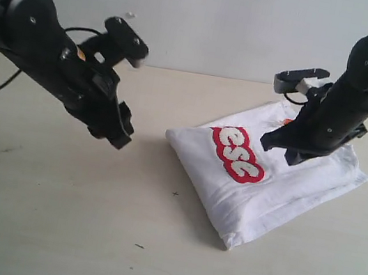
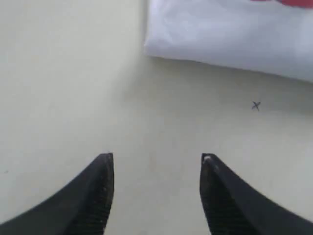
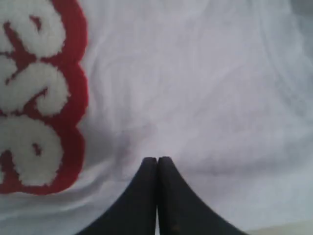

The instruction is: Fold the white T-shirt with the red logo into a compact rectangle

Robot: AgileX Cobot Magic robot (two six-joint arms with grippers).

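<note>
The white T-shirt [image 1: 267, 187] lies folded into a thick rectangle on the right half of the table, and the left wrist view catches one edge of the white T-shirt [image 2: 230, 34]. Its red logo [image 1: 238, 153] faces up, showing the fuzzy letters "ese"; the same red logo [image 3: 39, 98] fills one side of the right wrist view. My right gripper [image 1: 287, 151] is shut, its tips [image 3: 157, 160] pressed together just over the white cloth with nothing between them. My left gripper [image 1: 118, 130] hangs open over bare table, left of the shirt, its fingers [image 2: 105, 196] wide apart.
A pale table [image 1: 51, 214] carries the shirt, with a small pen-drawn cross [image 2: 256, 105] near the shirt's front edge. A plain wall [image 1: 211, 15] stands behind. Black cables trail off both arms at the sides.
</note>
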